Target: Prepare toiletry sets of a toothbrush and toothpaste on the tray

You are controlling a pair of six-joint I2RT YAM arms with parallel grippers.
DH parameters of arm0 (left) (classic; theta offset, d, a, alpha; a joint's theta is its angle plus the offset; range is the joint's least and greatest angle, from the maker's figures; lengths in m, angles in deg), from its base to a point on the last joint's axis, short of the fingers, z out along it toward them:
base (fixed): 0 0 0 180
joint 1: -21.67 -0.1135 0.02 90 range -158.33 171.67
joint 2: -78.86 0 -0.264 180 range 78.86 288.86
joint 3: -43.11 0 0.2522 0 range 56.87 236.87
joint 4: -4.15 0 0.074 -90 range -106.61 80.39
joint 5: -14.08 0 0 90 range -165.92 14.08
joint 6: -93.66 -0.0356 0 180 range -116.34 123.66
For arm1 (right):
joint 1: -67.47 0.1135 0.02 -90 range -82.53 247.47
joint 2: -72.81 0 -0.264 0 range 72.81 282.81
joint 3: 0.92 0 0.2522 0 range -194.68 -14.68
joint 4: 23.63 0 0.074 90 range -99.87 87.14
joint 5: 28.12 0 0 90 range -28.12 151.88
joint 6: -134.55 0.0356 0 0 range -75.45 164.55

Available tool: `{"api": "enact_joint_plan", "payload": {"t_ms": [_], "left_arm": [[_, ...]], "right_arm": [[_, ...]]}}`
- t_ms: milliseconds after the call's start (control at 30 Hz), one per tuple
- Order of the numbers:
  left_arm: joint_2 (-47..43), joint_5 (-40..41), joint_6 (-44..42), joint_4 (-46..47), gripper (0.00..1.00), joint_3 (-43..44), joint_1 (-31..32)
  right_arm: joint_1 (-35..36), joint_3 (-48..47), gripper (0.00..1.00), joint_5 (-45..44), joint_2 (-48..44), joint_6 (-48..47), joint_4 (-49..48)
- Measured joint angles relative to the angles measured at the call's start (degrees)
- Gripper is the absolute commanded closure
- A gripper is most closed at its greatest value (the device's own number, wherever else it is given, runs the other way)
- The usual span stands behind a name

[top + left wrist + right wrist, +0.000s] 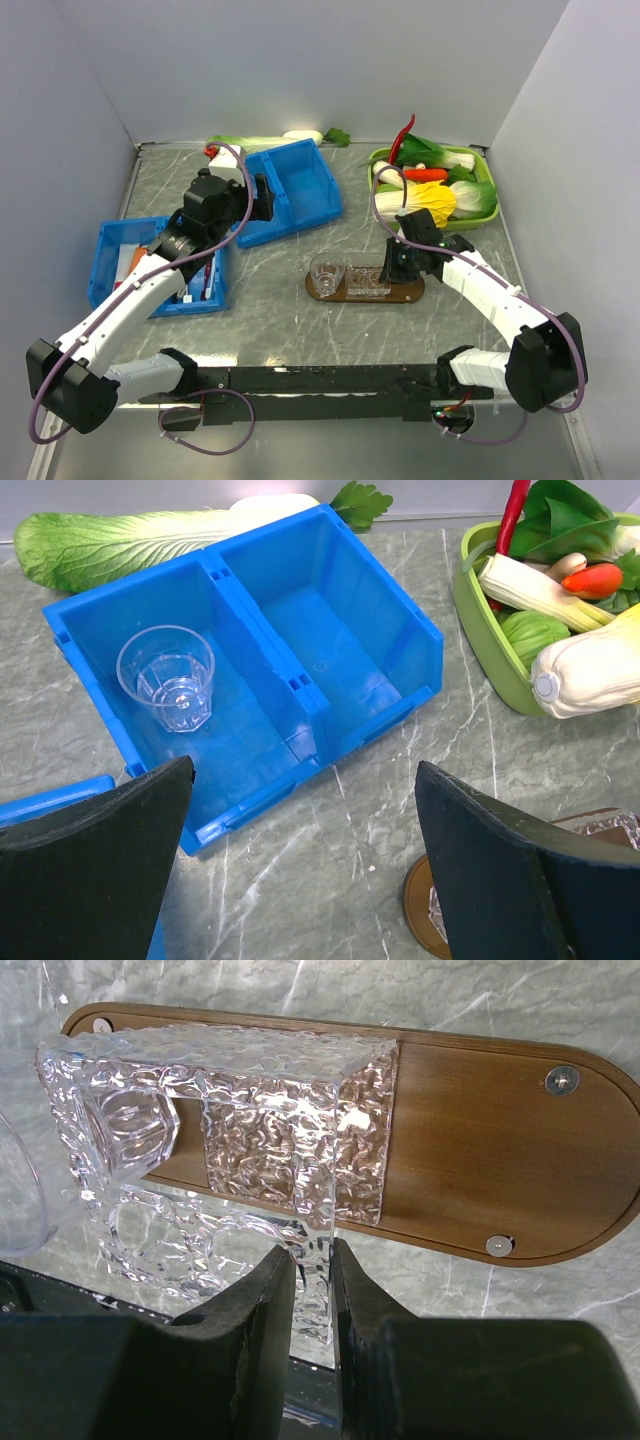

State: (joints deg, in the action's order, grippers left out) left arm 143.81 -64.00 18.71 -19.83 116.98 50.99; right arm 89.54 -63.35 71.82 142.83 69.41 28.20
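The left arm (130, 310) and the right arm (490, 290) look the same: smooth white tube-shaped segments connected by thick black joints (545, 365). A thin purple cable (245, 190) goes along each arm in loose loops. Both bases are fixed on a flat black rail (320, 382). The fingers (95, 870) of the left gripper (305, 780) are broad matte black wedges; the right gripper (310, 1260) has black fingers too, with rounded edges

We see only a sliver of the tray (420, 920) at the left wrist view's edge; overhead, the left arm (150, 285) covers much of the near blue bin (112, 245), and the right gripper (393, 272) covers part of the textured cup (365, 280).
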Motion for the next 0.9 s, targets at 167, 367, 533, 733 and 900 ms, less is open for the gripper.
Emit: {"api": "enact_joint_plan", "payload": {"t_ms": [167, 367, 533, 733, 900], "left_arm": [[-0.02, 0.00, 0.00, 0.00, 0.04, 0.00, 0.00], [-0.31, 0.00, -0.37, 0.00, 0.04, 0.00, 0.00], [-0.37, 0.00, -0.39, -0.02, 0.03, 0.00, 0.00], [-0.35, 0.00, -0.39, -0.02, 0.04, 0.00, 0.00], [-0.37, 0.00, -0.39, -0.02, 0.03, 0.00, 0.00]], "right_arm": [[0.00, 0.00, 1.00, -0.02, 0.28, -0.02, -0.37], [0.00, 0.00, 1.00, -0.15, 0.63, -0.02, -1.11], [0.00, 0.00, 1.00, -0.22, 0.63, -0.02, -1.20], [0.00, 0.00, 0.95, -0.22, 0.66, -0.07, -1.18], [0.00, 0.00, 0.87, -0.20, 0.76, -0.24, -1.18]]}}
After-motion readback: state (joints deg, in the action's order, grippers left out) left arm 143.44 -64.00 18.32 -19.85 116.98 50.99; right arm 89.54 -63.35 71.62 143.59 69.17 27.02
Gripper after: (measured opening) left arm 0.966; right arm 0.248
